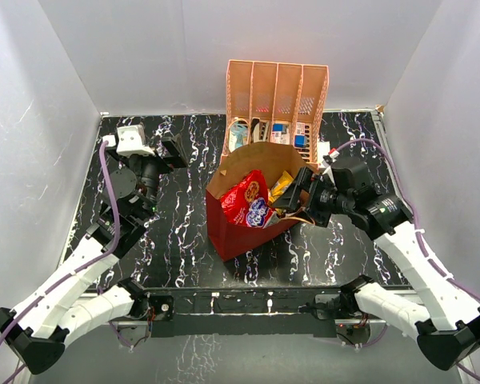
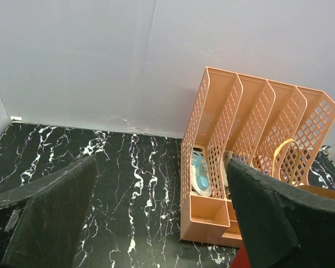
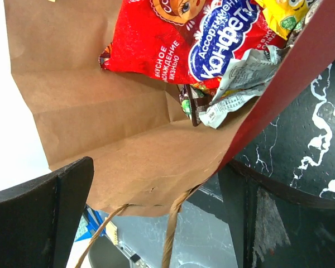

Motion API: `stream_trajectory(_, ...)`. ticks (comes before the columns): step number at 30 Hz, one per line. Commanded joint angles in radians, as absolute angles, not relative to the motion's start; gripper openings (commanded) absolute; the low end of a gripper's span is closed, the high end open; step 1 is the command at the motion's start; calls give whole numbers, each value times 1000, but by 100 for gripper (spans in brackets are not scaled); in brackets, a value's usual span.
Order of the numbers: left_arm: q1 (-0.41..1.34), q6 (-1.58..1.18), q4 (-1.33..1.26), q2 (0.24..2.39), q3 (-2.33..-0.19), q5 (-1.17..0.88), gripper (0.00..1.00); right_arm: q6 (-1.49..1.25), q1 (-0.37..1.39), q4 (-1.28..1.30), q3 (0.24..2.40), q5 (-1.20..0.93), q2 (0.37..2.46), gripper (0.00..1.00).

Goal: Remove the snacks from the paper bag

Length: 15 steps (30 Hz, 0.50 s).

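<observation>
One paper bag [image 1: 242,236], red outside and kraft brown inside, stands on the table [image 1: 184,240]. Its open mouth is right in front of my right gripper [image 1: 302,198].

Contents, from my right wrist view:
- The red cookie bag [image 3: 178,39] with the blue logo sits uppermost, deepest in from my fingers.
- A yellow packet [image 3: 282,14] lies just beside it, toward my right finger.
- A crumpled silver packet [image 3: 240,84] and a small brown packet [image 3: 190,109] lie under the red bag's edge, nearer to me.

Right gripper: fingers spread wide, nothing clamped. The bag's near rim and a twine handle [image 3: 172,234] lie in the gap. One finger is in front of the kraft inner face and the other is on the red outer side. I cannot tell whether either finger touches the paper.

Left gripper [image 2: 161,167]: fingers also spread, empty, held over bare marble well to the left of the bag.

The peach rack [image 2: 251,111] stands ahead of the left gripper and to its right, against the back wall. It has blue-white items [image 2: 200,173] in its lower slots. From my right gripper, the rack is just beyond the bag.
</observation>
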<state>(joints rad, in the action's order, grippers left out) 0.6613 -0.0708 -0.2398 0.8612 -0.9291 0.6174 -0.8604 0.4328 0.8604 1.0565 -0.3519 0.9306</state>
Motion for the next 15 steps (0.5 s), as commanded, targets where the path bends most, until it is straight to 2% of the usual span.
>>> stream_trajectory(1, 667, -68, -279, 877, -922, 620, 98, -873, 474, 922, 1154, -247, 961, 98)
stream_trajectory(8, 666, -66, -279, 905, -920, 617, 98, -907, 480, 985, 1240, -250, 916, 98)
stream_trajectory(15, 666, -66, -278, 922, -923, 610, 98, -1053, 482, 852, 1154, -373, 817, 98)
